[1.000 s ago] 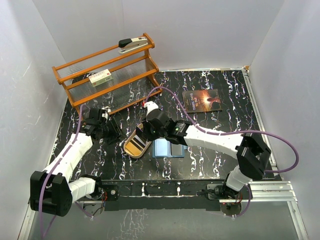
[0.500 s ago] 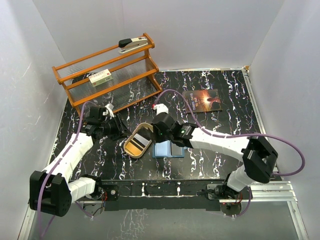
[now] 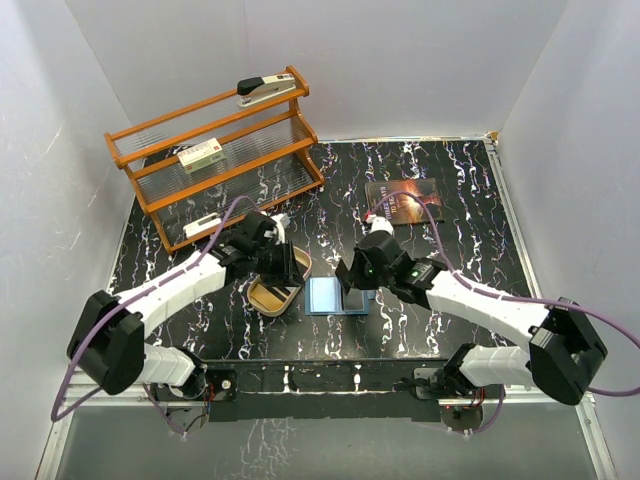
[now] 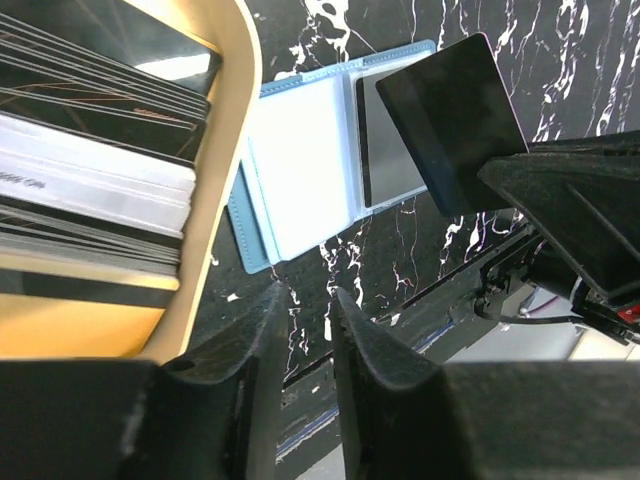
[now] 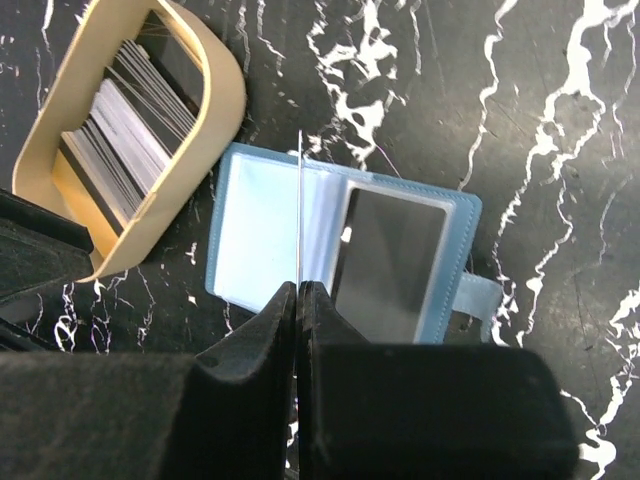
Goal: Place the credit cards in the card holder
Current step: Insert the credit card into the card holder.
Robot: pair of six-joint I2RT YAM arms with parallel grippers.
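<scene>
**A:** What is shown from overhead?
**B:** An open blue folding card holder [image 3: 322, 297] is seen, with a tan oblong tray [image 3: 262, 300] just left of it.

**A:** And at the left wrist?
**B:** The left gripper [image 4: 305, 300] is seen with its fingers narrowly parted and empty, over the tray's edge.

**A:** The right wrist?
**B:** A thin dark credit card [image 5: 299, 210] is clamped by the right gripper [image 5: 298, 290] above the holder. A grey card [image 5: 390, 260] is pocketed inside.

Blue card holder [image 5: 245, 225], dark credit card [image 4: 450, 120], tan tray [image 5: 225, 100], black white-veined table [image 3: 450, 200].
</scene>
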